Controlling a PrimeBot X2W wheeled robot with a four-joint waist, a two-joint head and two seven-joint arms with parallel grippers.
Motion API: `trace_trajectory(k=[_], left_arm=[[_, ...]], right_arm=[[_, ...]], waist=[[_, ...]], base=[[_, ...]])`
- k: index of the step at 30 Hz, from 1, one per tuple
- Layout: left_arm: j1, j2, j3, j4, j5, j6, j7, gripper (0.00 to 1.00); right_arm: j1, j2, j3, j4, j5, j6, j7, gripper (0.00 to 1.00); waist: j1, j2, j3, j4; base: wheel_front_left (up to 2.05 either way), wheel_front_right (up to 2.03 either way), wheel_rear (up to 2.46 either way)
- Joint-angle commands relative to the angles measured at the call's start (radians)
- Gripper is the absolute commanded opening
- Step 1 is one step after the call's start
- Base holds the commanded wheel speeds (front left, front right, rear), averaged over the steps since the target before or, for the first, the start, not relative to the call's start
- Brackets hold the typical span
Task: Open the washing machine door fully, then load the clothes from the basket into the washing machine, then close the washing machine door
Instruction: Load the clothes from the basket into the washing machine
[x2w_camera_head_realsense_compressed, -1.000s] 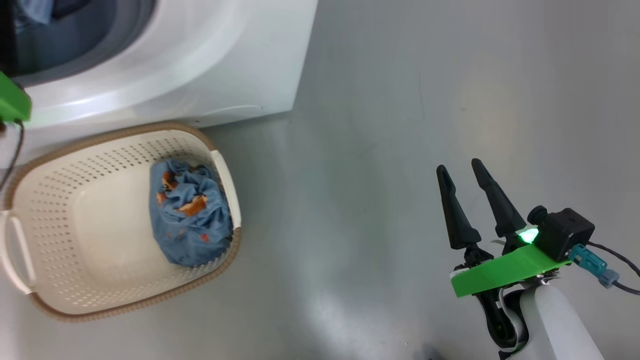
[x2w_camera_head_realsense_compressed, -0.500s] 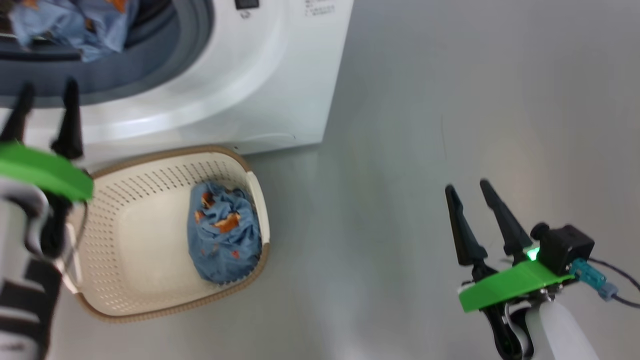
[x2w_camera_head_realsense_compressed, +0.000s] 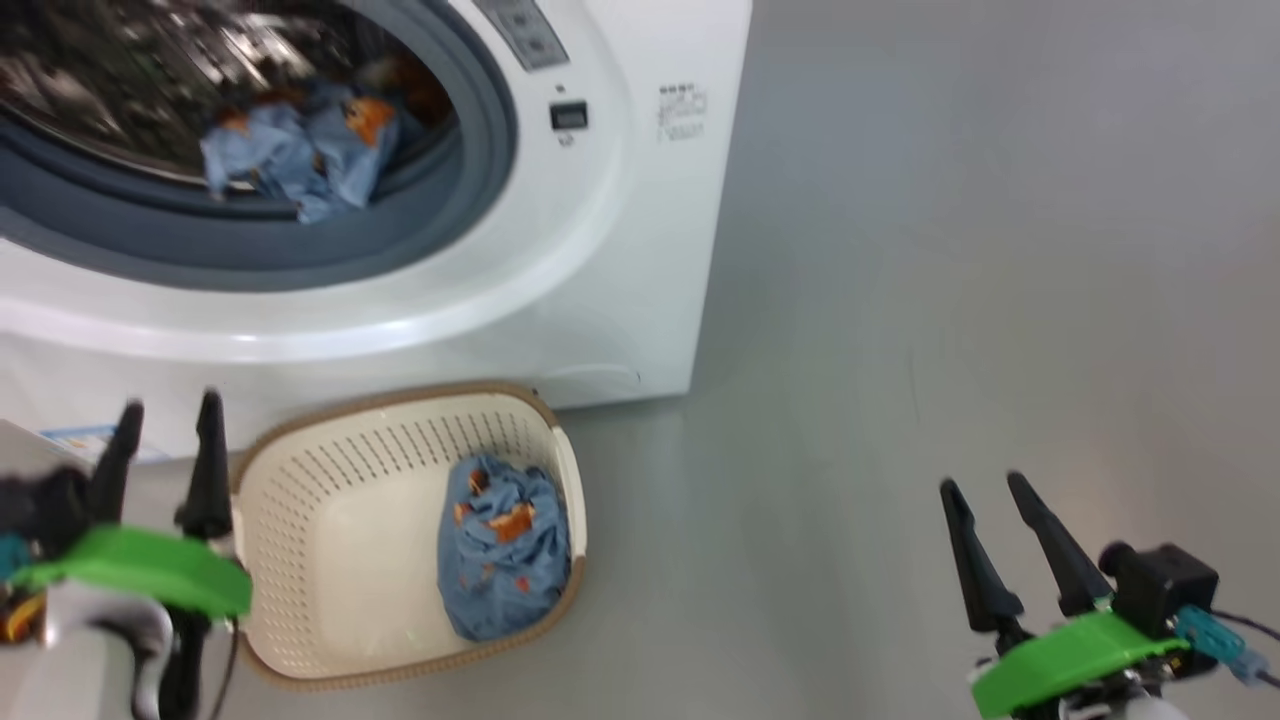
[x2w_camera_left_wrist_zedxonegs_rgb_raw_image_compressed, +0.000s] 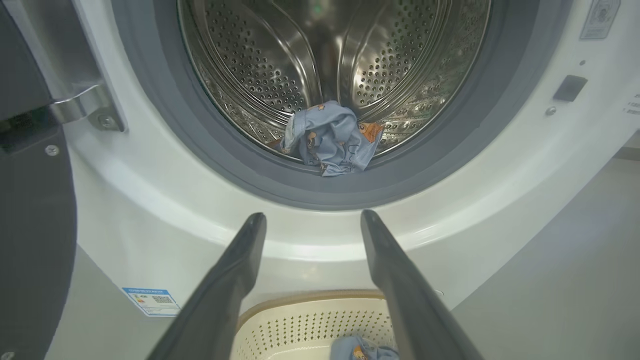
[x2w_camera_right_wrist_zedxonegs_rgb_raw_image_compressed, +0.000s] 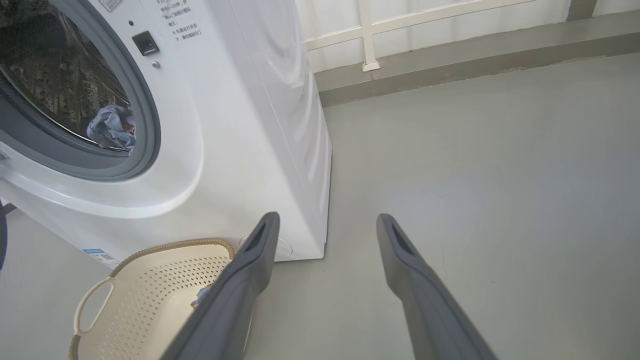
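Both grippers stand with jaws spread wide and nothing between them.

The left gripper (x2w_camera_head_realsense_compressed: 170, 408) points at the machine (x2w_camera_head_realsense_compressed: 620, 250). The door (x2w_camera_left_wrist_zedxonegs_rgb_raw_image_compressed: 30, 240) is swung open, a dark panel hanging on its hinge well off to the left of these jaws. Straight ahead of the fingertips and a little above them gapes the drum (x2w_camera_left_wrist_zedxonegs_rgb_raw_image_compressed: 250, 65), ringed by the grey gasket (x2w_camera_left_wrist_zedxonegs_rgb_raw_image_compressed: 165, 130). The clothes are split in two. One blue bundle (x2w_camera_left_wrist_zedxonegs_rgb_raw_image_compressed: 330, 137) with orange patches lies at the drum's front lip, spilling onto the gasket, and in the left wrist view it lines up with the gap between the two fingers, clear beyond their tips. Below the same fingers, near their roots, is the far rim of the basket (x2w_camera_left_wrist_zedxonegs_rgb_raw_image_compressed: 310, 320). The second bundle (x2w_camera_head_realsense_compressed: 505, 545) sits inside it against the wall farthest from the left jaws, with bare basket bottom between it and them. In the head view the basket is just beside the left gripper's right finger; whether they touch I cannot tell. A blue label (x2w_camera_left_wrist_zedxonegs_rgb_raw_image_compressed: 150, 300) is stuck low on the machine's front, down to the left of the left finger.

The right gripper (x2w_camera_head_realsense_compressed: 981, 482) hangs over bare grey floor (x2w_camera_head_realsense_compressed: 950, 250), well apart from everything. From its jaws the machine's near corner lies ahead and to the left, past the left finger. The basket sits lower on that same side, and in the right wrist view part of it is hidden behind that finger. To the right of the gap there is floor, with a ledge and white railing beyond.
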Motion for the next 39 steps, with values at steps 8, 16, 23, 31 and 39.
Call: trace_trajectory(k=[8, 16, 23, 31, 39], left_arm=[[0.179, -0.003, 0.109, -0.135, 0.053, 0.002, -0.005, 1.0], [0.342, -0.033, 0.142, -0.267, 0.085, 0.002, -0.005, 1.0], [0.435, -0.057, 0.174, -0.36, 0.106, 0.002, -0.005, 1.0], [0.463, -0.068, 0.193, -0.395, 0.108, 0.002, -0.005, 1.0], [0.449, -0.067, 0.188, -0.396, 0.101, 0.002, -0.005, 1.0]], right_arm=[[0.081, -0.044, 0.017, -0.012, 0.03, 0.002, -0.005, 1.0], [0.148, -0.063, -0.003, -0.025, 0.043, 0.002, -0.005, 1.0], [0.17, -0.062, -0.022, -0.037, 0.042, 0.002, -0.005, 1.0], [0.161, -0.056, -0.027, -0.041, 0.036, 0.002, -0.005, 1.0], [0.141, -0.046, -0.021, -0.043, 0.031, 0.002, -0.005, 1.0]], waist=[[0.0, 0.0, -0.143, 0.044], [0.0, 0.0, -0.183, 0.057], [0.0, 0.0, -0.18, 0.057], [0.0, 0.0, -0.166, 0.054], [0.0, 0.0, -0.147, 0.051]], base=[[0.0, 0.0, 0.0], [0.0, 0.0, 0.0], [0.0, 0.0, 0.0], [0.0, 0.0, 0.0], [0.0, 0.0, 0.0]])
